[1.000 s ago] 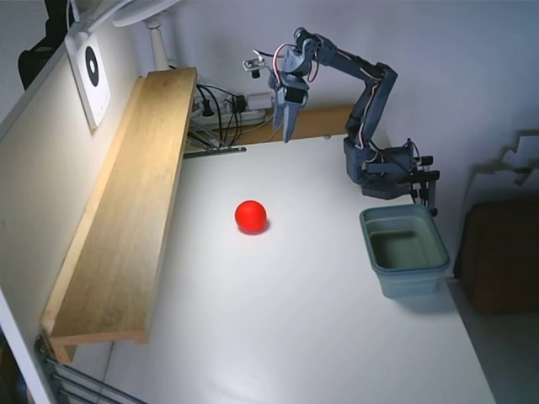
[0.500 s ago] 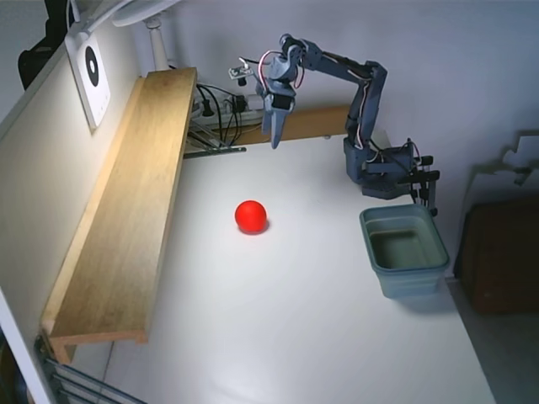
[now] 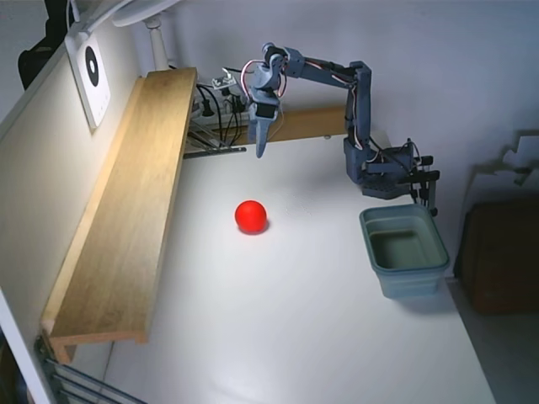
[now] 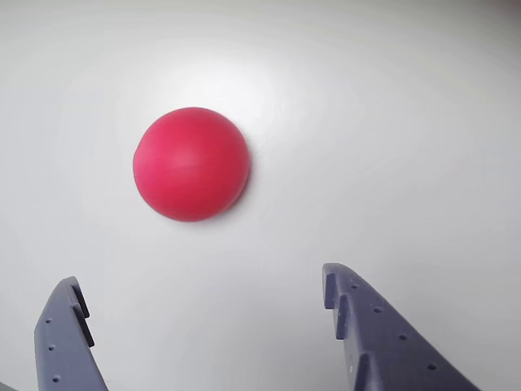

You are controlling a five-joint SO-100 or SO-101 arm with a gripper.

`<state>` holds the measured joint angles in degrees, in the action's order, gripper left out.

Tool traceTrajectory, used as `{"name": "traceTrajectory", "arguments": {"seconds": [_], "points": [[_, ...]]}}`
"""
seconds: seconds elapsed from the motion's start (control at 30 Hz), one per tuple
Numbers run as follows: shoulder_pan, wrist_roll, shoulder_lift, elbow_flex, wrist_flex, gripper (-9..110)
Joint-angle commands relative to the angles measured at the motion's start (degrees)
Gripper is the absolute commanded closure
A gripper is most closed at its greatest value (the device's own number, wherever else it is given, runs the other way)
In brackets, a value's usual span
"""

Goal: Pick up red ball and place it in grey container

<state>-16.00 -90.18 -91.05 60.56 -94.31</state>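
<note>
We hold the fingers spread open and empty, raised above the far desk. The ball rests mid-desk, nearer than the fingers; in the wrist view it lies ahead, slightly left of centre. The bin sits right.

Fixed view looks down from high; wrist view looks down close, sharing the red ball

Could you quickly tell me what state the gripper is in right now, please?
Gripper: open and empty, raised above the table, with the red ball lying ahead of its spread fingers, untouched.
</note>
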Motion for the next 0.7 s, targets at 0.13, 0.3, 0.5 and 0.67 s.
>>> {"name": "traceTrajectory", "arguments": {"seconds": [0.13, 0.3, 0.5, 0.67], "points": [[0.0, 0.2, 1.8, -5.0, 0.6, 63], [0.0, 0.2, 0.6, -1.2, 3.1, 63], [0.0, 0.2, -1.7, 5.9, 7.9, 63], [0.0, 0.2, -3.3, 11.4, 11.8, 63]]}}
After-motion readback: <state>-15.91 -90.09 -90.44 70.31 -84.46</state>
